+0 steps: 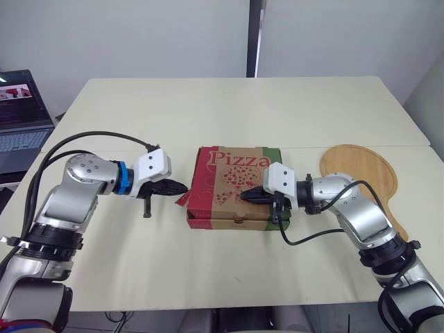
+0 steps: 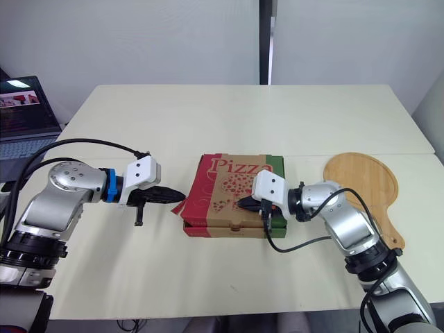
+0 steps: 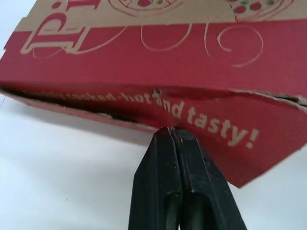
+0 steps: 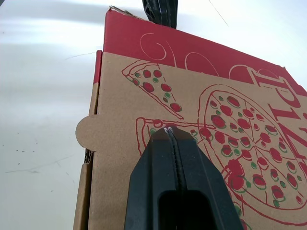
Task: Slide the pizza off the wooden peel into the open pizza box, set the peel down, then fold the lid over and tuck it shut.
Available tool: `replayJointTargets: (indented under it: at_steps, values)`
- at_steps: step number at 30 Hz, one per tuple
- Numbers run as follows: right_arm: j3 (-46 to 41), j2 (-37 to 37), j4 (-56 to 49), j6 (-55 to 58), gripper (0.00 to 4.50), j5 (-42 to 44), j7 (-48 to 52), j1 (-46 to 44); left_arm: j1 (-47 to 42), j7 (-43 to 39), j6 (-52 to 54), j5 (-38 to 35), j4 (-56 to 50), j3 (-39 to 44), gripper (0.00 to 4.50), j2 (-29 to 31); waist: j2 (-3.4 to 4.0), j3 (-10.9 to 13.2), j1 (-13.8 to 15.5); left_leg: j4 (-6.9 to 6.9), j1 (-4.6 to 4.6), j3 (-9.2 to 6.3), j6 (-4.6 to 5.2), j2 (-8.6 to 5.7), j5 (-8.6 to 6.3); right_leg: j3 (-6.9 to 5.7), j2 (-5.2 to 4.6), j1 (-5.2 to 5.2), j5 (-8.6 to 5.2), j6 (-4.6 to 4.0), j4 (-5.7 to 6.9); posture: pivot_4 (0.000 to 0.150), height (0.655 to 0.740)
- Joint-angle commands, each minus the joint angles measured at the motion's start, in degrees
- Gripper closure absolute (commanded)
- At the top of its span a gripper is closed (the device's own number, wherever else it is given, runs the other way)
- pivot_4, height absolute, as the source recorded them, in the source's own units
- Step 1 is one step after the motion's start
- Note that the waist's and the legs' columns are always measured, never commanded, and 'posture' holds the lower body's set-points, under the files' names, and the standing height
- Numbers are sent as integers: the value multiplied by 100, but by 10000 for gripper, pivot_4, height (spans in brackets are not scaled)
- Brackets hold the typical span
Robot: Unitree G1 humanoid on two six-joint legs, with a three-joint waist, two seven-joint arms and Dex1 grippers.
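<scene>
The pizza box (image 1: 232,182) lies in the middle of the table with its printed lid folded down. Its red left side flap (image 3: 249,139) sticks out a little, untucked. My left gripper (image 1: 182,187) is shut, and its tips touch that flap at the box's left side. My right gripper (image 1: 247,197) is also shut; it presses down on the lid (image 4: 144,120) near the front edge. The wooden peel (image 1: 362,173) lies flat on the table to the right of the box, with nothing on it.
A laptop (image 1: 21,114) stands open at the table's far left edge. The cream table (image 1: 229,111) runs wide behind the box. Cables hang from both arms near the table's front.
</scene>
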Motion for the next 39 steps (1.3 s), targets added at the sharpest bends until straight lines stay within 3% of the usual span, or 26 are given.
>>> replayJointTargets:
  at_steps: [1,20,27,39]
  values:
    - [-32,-15,-185,-3,44858,61,67,23,-105,-50,-10,-37,-219,-56,45000,-84,0,0,2,0,0,0,0,0,0,0,0,0,0,0,0,1500,7400]
    - [-43,-4,-62,64,44858,129,341,-176,-22,71,197,-142,-673,70,45000,-146,0,0,9,0,-1,0,0,-1,0,1,-1,0,0,0,-2,1500,7400]
    - [-38,-10,-3,39,44858,84,476,-247,167,62,-473,303,-410,3,45000,205,0,0,6,-1,0,0,0,0,0,1,-1,-1,0,0,-2,1500,7400]
    - [-38,1,4,52,44858,71,523,-282,232,25,-385,230,-725,-199,45000,-170,0,0,12,-1,-1,0,0,0,0,1,-1,0,0,0,-2,1500,7400]
